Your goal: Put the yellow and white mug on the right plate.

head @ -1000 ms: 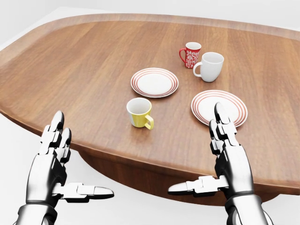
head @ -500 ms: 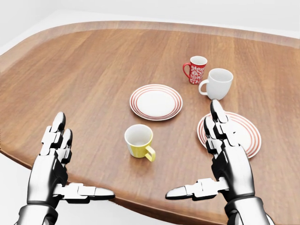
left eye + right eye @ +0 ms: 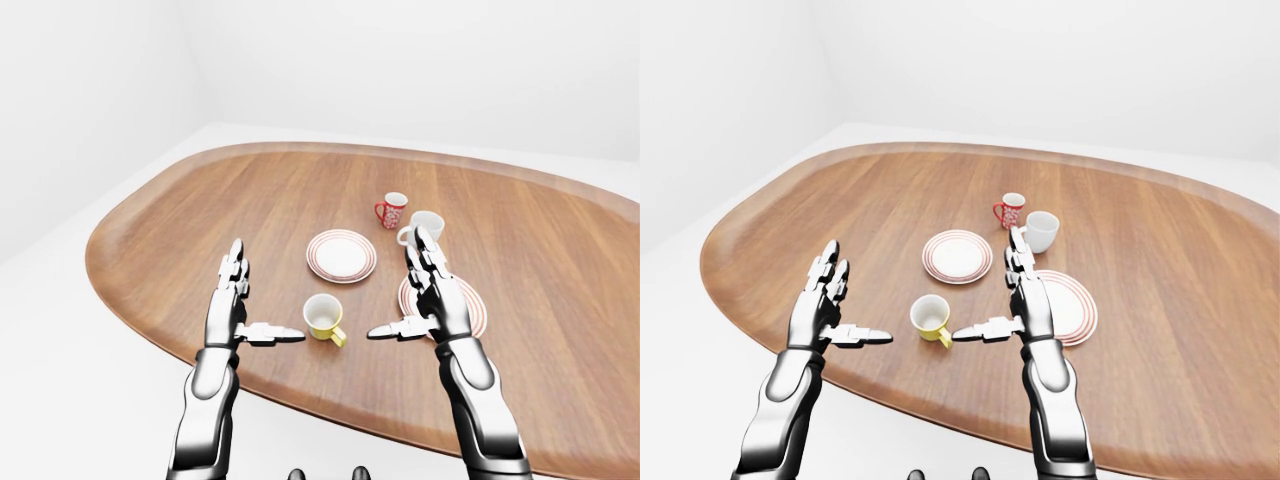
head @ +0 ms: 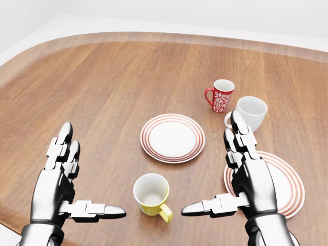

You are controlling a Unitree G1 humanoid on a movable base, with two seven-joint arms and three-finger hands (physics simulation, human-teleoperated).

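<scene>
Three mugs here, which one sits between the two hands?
The yellow and white mug, low between both thumbs; the red patterned mug and white mug stand farther up.

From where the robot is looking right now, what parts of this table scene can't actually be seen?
- Right plate: in the head view the right hand covers its left part.
- White mug: its handle side sits behind that hand's fingertips.
- Yellow and white mug: only its white inside, yellow wall and yellow handle show; its underside is hidden.
- Red patterned mug: the pattern is too small to read.
- Table: its right side and most of its near edge are cut off by the head view's frame.
</scene>
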